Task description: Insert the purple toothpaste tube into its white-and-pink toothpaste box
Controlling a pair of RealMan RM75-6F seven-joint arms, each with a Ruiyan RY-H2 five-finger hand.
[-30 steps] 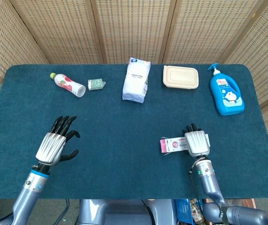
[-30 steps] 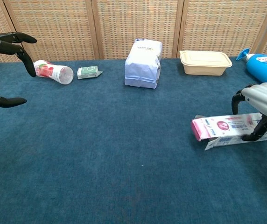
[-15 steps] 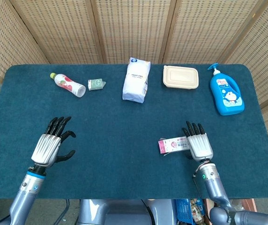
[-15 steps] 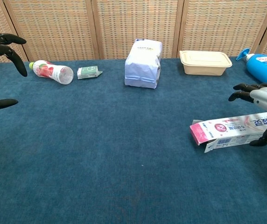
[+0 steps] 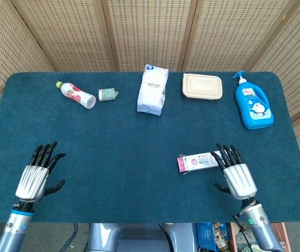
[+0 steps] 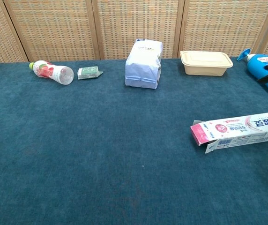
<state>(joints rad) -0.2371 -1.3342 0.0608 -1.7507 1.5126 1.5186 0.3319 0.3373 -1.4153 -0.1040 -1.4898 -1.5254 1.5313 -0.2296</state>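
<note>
1. Box (image 6: 239, 129) lying flat, right side of table (image 5: 139, 157), flap open; no tube visible outside it.
2. Likely done, or tube hidden.
3. Left hand (image 5: 34, 176), right hand (image 5: 236, 173): fingers spread, holding nothing, near table's front edge.

The right hand (image 5: 237, 176), which a second ago gripped the white-and-pink cardboard toothpaste box (image 5: 198, 161), has let go and drawn back toward the bench's near edge, fingers spread. The left hand (image 5: 35, 176) has also pulled back nearer.
</note>
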